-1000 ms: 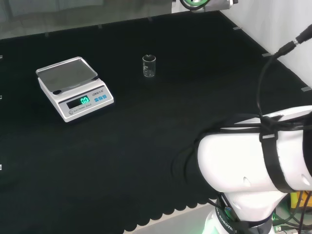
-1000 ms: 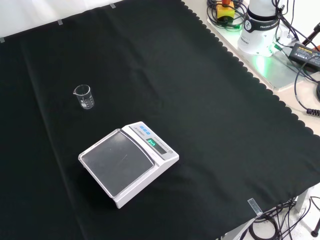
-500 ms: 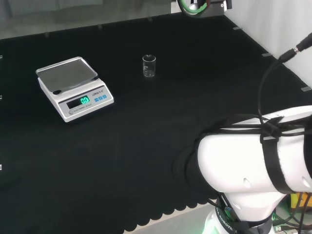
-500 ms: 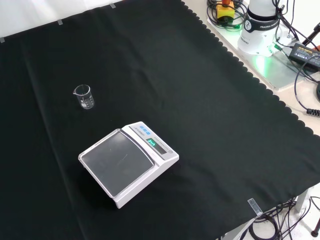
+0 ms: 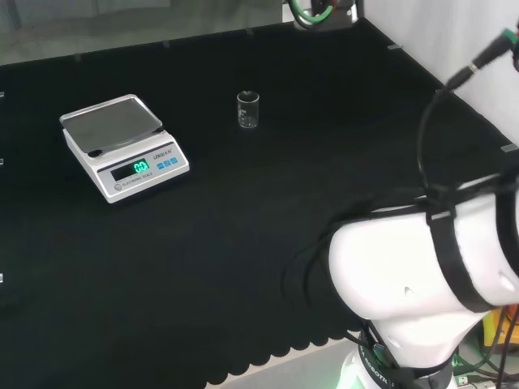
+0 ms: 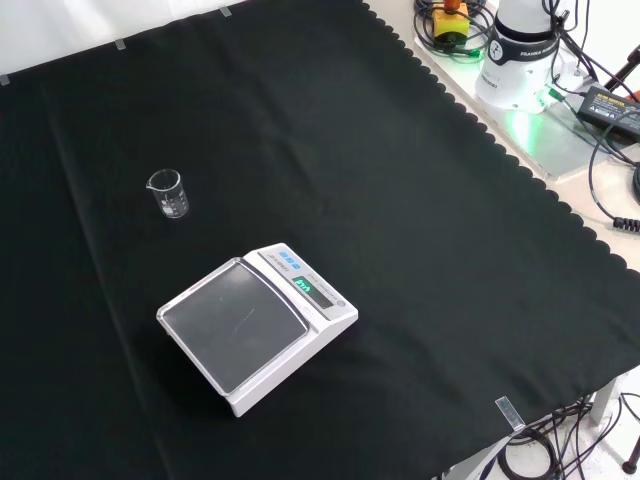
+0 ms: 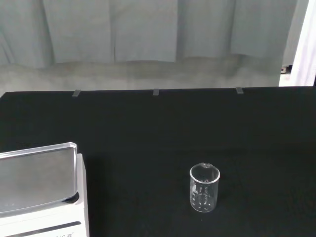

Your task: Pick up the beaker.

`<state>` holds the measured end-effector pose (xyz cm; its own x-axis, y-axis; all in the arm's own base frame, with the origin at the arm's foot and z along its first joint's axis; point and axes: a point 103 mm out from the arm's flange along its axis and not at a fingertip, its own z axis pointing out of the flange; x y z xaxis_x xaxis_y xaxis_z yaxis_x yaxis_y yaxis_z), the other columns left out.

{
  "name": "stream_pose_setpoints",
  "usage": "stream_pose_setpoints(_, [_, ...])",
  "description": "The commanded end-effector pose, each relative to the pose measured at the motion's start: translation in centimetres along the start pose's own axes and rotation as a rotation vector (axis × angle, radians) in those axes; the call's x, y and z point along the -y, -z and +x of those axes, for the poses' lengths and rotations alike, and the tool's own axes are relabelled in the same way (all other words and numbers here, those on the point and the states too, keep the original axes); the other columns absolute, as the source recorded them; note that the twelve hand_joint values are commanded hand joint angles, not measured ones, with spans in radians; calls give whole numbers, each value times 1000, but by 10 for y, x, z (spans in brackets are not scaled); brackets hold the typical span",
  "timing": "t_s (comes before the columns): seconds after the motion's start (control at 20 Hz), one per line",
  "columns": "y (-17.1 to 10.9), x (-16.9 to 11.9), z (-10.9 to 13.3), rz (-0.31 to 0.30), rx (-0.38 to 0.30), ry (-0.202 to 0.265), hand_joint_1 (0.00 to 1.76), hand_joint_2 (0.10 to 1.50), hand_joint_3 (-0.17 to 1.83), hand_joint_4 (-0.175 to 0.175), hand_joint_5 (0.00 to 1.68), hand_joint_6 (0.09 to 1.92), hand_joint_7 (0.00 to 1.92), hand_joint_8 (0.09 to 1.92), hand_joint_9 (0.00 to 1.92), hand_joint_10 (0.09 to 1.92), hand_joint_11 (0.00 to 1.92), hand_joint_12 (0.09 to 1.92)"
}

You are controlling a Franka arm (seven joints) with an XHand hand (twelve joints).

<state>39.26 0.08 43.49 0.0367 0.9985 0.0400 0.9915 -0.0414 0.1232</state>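
- head view: one beaker [image 5: 248, 109] stands upright on the black cloth [image 5: 243, 211], small and of clear glass. one white scale [image 5: 122, 147] with a steel pan and a lit green display sits to the beaker's left in this view, well apart from it and a little nearer the camera. the big white arm link [image 5: 422, 279] fills the lower right corner, well apart from the beaker, with black cables running over it.
- front view: the same one beaker [image 6: 170, 193] stands alone on the cloth [image 6: 400, 200], its spout turned to the view's left. the one scale [image 6: 255, 324] lies below and to the right of the beaker here, near it but not touching. the arm's base [image 6: 520, 55] stands off the cloth at the top right, far from the beaker.
- wrist view: one beaker [image 7: 204, 187], upright, looks to hold nothing. one corner of the scale [image 7: 42, 192] shows beside it, a clear gap of cloth between the two.
- the hand: i cannot tell how it stands.
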Motion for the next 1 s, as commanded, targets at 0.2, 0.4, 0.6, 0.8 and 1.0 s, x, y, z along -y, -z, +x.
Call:
stream_pose_setpoints(0.2, [-105, -118, -24, -46, -65, -19, 0, 937, 322, -70, 237, 87, 56, 734, 55, 783, 0, 1507])
stream_pose_setpoints(0.4, [-134, -141, -25, 15, -92, -13, 0, 939, 320, -73, 249, 87, 68, 745, 68, 790, 0, 1515])
stream_pose_setpoints(0.6, [-160, -162, -25, 63, -127, -8, 0, 939, 318, -75, 254, 87, 78, 754, 77, 795, 0, 1521])
stream_pose_setpoints(0.8, [-182, -177, -23, 101, -143, 3, 0, 938, 316, -76, 257, 87, 88, 762, 79, 797, 0, 1524])
stream_pose_setpoints(1.0, [-204, -186, -25, 144, -143, 19, 8, 928, 308, -77, 259, 87, 93, 768, 77, 798, 0, 1526])
